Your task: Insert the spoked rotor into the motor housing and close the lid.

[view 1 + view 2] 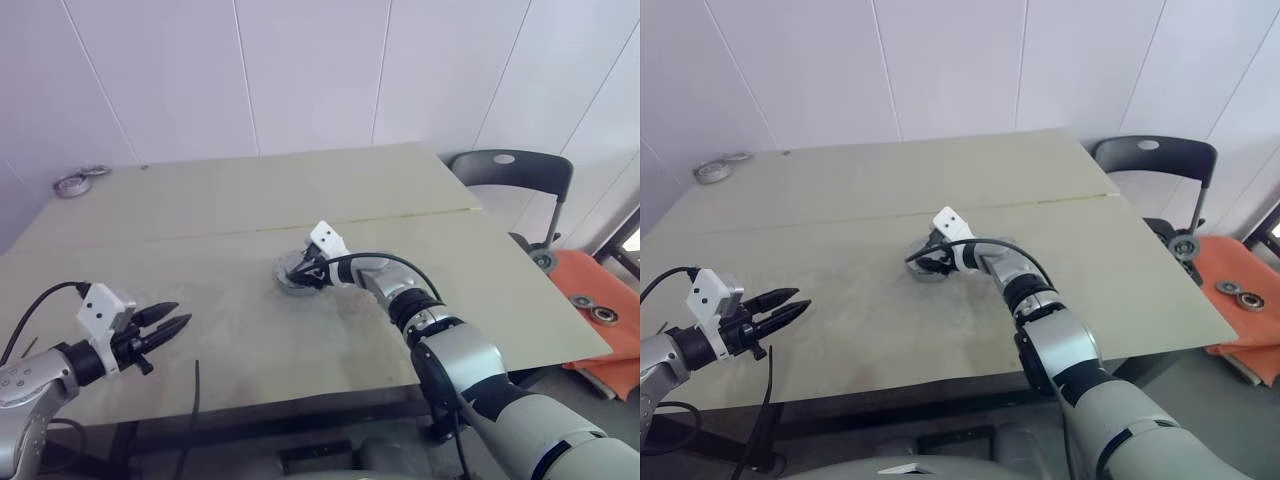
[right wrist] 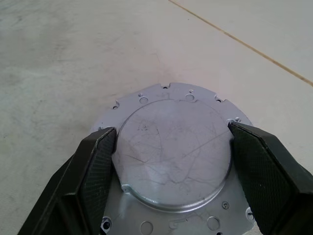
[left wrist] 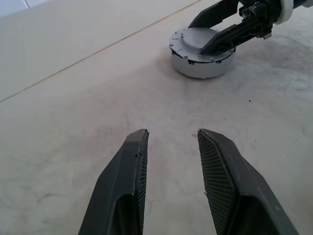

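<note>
Silvery lid (image 2: 176,154) covers one motor housing (image 3: 201,67); two rings (image 1: 78,180) far off.

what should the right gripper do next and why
Probably press down gently on the lid. The right gripper has its fingers closed on the raised silver disc, which already lies on the housing, so seating it seems left.

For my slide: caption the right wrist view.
Right gripper closed on the lid atop the motor housing.
</note>
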You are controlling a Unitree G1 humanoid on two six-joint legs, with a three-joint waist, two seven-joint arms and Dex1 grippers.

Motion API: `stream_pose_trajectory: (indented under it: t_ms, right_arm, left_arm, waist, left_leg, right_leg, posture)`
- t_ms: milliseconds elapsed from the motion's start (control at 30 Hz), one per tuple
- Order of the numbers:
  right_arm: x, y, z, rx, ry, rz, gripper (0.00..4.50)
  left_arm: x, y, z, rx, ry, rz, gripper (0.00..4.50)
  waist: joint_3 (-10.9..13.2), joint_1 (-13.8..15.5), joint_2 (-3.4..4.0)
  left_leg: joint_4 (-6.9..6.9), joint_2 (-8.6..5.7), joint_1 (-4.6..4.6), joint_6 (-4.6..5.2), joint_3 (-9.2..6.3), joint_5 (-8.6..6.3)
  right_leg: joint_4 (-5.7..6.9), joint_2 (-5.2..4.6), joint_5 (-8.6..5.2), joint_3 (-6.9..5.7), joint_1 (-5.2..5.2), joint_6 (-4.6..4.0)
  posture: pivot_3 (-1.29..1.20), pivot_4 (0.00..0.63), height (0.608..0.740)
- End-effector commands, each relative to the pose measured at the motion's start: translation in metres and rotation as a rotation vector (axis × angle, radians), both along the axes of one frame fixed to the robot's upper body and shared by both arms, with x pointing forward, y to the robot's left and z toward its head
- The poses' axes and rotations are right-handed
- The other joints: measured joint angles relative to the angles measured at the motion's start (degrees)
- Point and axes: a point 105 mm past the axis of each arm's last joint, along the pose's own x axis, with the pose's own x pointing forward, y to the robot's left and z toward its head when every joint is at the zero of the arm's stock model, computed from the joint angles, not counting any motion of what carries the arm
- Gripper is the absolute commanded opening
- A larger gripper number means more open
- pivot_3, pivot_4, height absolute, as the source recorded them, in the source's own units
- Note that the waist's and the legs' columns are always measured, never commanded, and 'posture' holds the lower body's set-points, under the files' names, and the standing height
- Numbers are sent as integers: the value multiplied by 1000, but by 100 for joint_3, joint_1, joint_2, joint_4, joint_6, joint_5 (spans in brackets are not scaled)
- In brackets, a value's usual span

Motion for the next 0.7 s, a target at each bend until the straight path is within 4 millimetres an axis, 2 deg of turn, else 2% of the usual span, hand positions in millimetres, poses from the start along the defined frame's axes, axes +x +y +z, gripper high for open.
stream_pose_trajectory:
  t_ms: [33,200,267,400,533,700]
  right_arm:
    - [-23,-23,-49,-129,169,1,3267]
    - [-28,-24,-49,-138,210,58,3267]
    - [-27,-18,-36,-58,260,74,3267]
    - [-28,-8,-19,5,284,148,3267]
    - [-33,-7,-25,-45,274,189,3267]
    - [-36,-8,-29,-51,294,184,3267]
  left_arm:
    - [5,-2,12,5,-46,-13,1702]
    - [6,-3,12,7,-46,-14,1702]
    - [7,-3,11,7,-46,-15,1702]
    - [8,-4,9,5,-46,-16,1702]
    - [9,-6,8,2,-47,-17,1702]
    - [9,-4,7,2,-46,-13,1702]
  waist:
    - [1,5,-3]
    - [6,6,-22]
    - [3,-4,-35]
    - [3,-18,-46]
    - [-1,-17,-53]
    - [1,-13,-56]
  left_leg:
    - [4,-9,13,1,3,1]
    - [15,-15,142,16,-1,17]
    - [13,-14,194,30,-8,26]
    - [-11,-6,195,36,-55,31]
    - [-91,-6,183,35,-50,31]
    - [-99,-6,187,35,-48,31]
  right_leg:
    - [22,-6,0,5,1,0]
    - [144,0,0,9,49,3]
    - [194,5,-1,9,67,4]
    - [217,40,-16,7,44,32]
    - [206,30,-4,11,21,51]
    - [205,30,-20,10,16,29]
  posture:
    - [0,0,740]
    - [0,0,740]
    - [0,0,740]
    - [0,0,740]
    - [0,0,740]
    - [0,0,740]
